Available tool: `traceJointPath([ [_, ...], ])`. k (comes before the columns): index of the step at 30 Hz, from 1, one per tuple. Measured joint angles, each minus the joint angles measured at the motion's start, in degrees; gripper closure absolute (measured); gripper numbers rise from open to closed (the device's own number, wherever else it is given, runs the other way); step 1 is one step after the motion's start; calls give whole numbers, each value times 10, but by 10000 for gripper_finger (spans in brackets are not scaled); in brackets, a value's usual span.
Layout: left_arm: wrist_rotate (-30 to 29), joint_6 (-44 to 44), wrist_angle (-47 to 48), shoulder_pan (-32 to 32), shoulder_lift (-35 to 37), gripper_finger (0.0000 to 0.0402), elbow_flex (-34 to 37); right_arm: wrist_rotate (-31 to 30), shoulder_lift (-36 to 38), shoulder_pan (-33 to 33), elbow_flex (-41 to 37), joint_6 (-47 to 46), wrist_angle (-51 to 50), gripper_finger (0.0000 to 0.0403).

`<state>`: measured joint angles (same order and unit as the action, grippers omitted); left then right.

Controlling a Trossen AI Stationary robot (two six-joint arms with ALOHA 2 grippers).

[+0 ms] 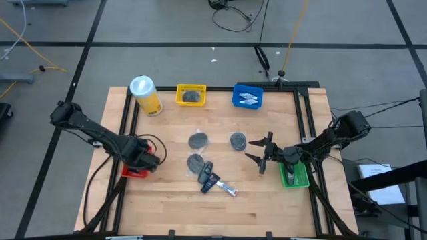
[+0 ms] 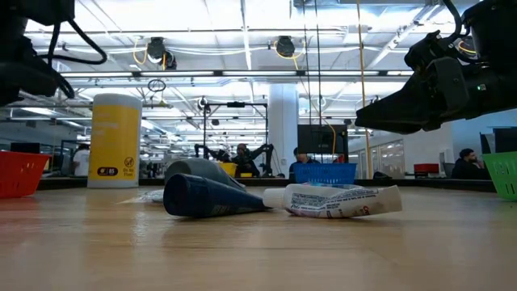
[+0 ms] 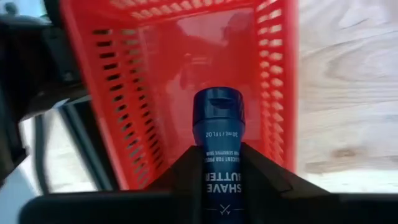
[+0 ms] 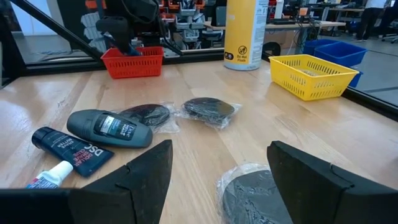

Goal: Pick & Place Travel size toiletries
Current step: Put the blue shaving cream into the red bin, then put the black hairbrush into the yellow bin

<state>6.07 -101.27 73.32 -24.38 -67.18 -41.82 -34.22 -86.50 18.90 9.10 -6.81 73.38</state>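
While over the red bin [image 3: 124, 93], left gripper [image 3: 219, 163] clasps a blue tube [image 3: 219, 134].

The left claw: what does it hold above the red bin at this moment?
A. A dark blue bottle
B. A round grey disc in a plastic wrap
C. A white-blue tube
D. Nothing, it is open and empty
A. In the left wrist view the left claw is shut on the dark blue bottle, which points into the red bin below it.
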Motion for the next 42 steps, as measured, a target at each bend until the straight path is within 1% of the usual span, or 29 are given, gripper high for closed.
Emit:
traceJointPath([
  [3,-19,-15,-3,-1,0,268,0,0,0,0,0,0,1,149],
  [7,-21,-25,-1,-2,0,206,0,0,0,0,0,-1,1,149],
  [9,-22,-28,-2,-1,0,185,-1,1,0,0,0,-2,1,149],
  [11,-30,-34,-2,0,0,175,-1,10,0,0,0,-2,1,149],
  [14,-32,-26,5,0,1,171,-5,14,0,0,0,-2,1,149],
  [16,-45,-12,24,0,1,174,-23,13,0,0,0,-2,1,149],
  [18,-76,9,39,3,1,179,-54,13,0,0,0,-2,1,149],
  [20,-131,50,26,6,2,185,-91,13,0,0,0,-2,1,149],
  [22,-212,114,-22,6,2,191,-120,13,0,0,0,-1,7,149],
  [24,-298,214,-111,6,2,197,-126,14,0,0,0,2,14,149],
  [26,-370,337,-224,11,-4,202,-116,29,0,0,0,5,17,149],
  [28,-414,457,-331,28,-26,205,-104,31,0,0,0,6,18,149],
  [29,-425,508,-374,39,-41,205,-97,31,0,0,0,6,17,149],
  [32,-426,632,-489,79,-87,196,-80,30,0,0,0,4,9,149],
  [33,-413,664,-527,92,-104,188,-78,30,0,2,0,4,8,149],
  [35,-379,714,-570,121,-143,167,-75,31,0,4,0,4,7,149],
  [38,-321,767,-642,162,-199,128,-75,31,0,7,0,4,5,149],
  [42,-264,797,-701,206,-265,87,-75,30,0,2,0,4,-3,149],
])
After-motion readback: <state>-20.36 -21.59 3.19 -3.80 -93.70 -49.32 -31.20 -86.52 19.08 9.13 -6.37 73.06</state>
